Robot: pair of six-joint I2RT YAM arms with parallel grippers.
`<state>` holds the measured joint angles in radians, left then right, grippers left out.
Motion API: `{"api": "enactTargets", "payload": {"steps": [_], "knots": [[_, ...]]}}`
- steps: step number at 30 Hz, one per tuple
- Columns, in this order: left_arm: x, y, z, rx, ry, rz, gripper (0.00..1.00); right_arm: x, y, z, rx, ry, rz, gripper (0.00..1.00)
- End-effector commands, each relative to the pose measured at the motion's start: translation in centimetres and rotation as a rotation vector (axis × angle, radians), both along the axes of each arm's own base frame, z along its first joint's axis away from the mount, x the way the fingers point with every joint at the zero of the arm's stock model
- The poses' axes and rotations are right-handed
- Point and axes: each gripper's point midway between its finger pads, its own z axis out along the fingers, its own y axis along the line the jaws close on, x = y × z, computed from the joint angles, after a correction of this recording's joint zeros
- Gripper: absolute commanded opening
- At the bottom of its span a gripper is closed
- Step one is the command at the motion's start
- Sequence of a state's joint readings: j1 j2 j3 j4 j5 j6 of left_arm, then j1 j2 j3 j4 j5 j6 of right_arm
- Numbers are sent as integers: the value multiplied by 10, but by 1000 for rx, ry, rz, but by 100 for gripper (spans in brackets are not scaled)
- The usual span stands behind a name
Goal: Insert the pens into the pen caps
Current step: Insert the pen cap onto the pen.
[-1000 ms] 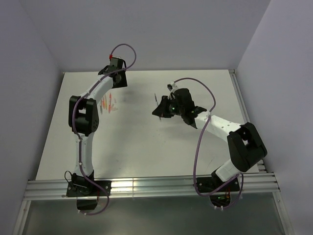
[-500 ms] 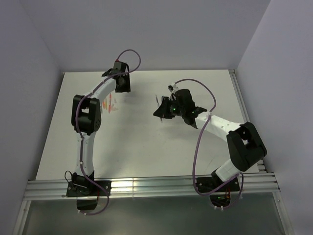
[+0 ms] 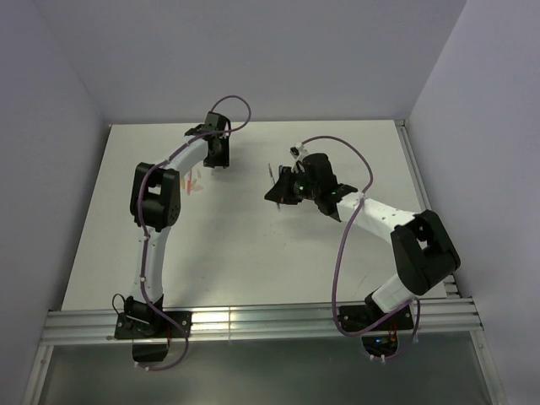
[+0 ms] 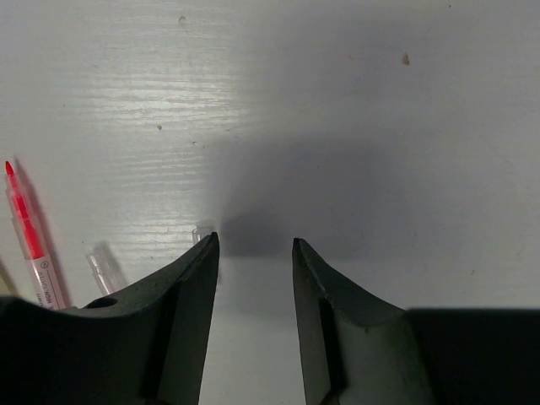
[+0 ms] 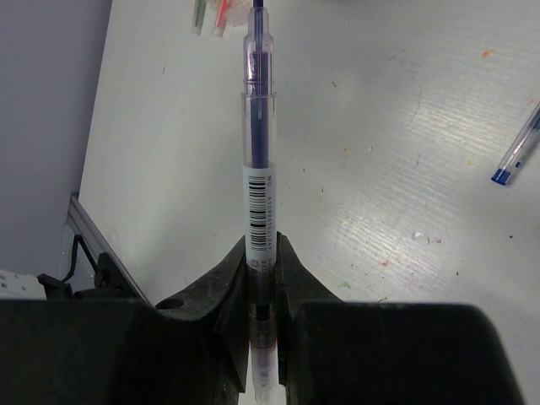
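Looking like early days: right gripper clamps 1 uncapped blue pen, left gripper hangs empty, jaws apart, by a clear cap, red pen uncapped too

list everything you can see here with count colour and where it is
dark blue pen: 1, dark blue, clamped in right end effector
red pen: 1, red, on table left of left end effector
clear tubes: 2, clear, one beside red pen, one at left end effector's left finger, maybe caps
blue pen: 1, blue-tipped, on table, right wrist view's right edge
green piece: 1, green, same view's top edge, cut off
red piece: 1, red, beside green piece
table: 1, white, under everything
left end effector: 1, black, open, empty
right end effector: 1, black, shut on dark blue pen
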<state>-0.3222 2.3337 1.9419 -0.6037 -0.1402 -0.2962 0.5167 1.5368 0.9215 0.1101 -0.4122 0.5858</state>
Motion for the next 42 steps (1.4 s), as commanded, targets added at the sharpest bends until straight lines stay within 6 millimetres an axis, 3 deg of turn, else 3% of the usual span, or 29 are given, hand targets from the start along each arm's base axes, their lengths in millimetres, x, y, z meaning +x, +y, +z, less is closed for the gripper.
{"api": "enactTargets", "payload": {"steps": [1,12,17,28,42], "knots": [[10,3,17,11,-53,5,45,2,0,1,11,-17,12,0],[16,15,59,24,-198,51,44,2,2,-3,15,-4,21,0],[16,18,66,15,-224,56,44,1,3,-4,17,2,27,0],[17,47,59,65,-191,192,45,0,4,-5,21,10,35,0],[14,48,38,68,-128,199,42,0,5,-7,23,19,39,0]]}}
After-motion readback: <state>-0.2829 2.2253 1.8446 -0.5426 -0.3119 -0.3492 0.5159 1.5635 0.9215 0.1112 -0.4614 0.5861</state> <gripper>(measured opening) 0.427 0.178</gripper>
